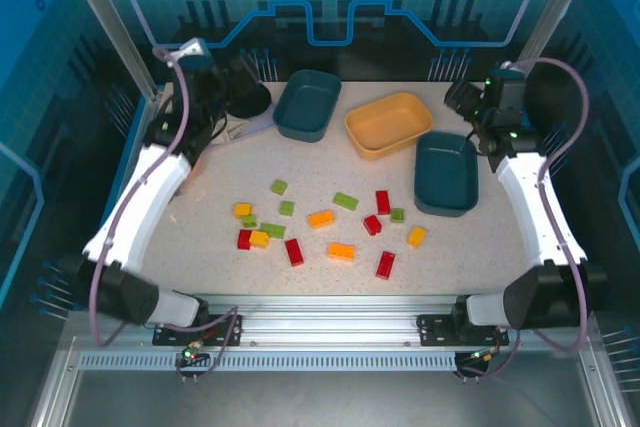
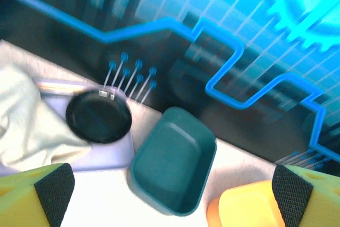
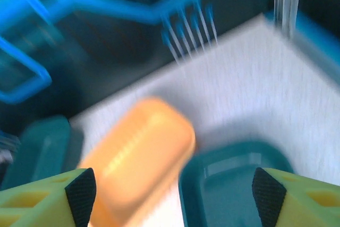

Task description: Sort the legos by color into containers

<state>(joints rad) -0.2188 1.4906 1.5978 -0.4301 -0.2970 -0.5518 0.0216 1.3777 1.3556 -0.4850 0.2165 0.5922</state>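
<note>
The left claw stands with jaws wide apart and empty, near the rear teal container. The right claw has its jaws apart and empty, near the right teal container. Both teal containers and the yellow-orange container appear empty. All legos lie loose on the surface in front of the containers. Judgement: sorting has not begun; every brick remains.

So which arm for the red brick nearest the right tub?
Right, probably: the brick lies beside that tub, near the open right gripper; the left gripper hangs over by the pan.
</note>
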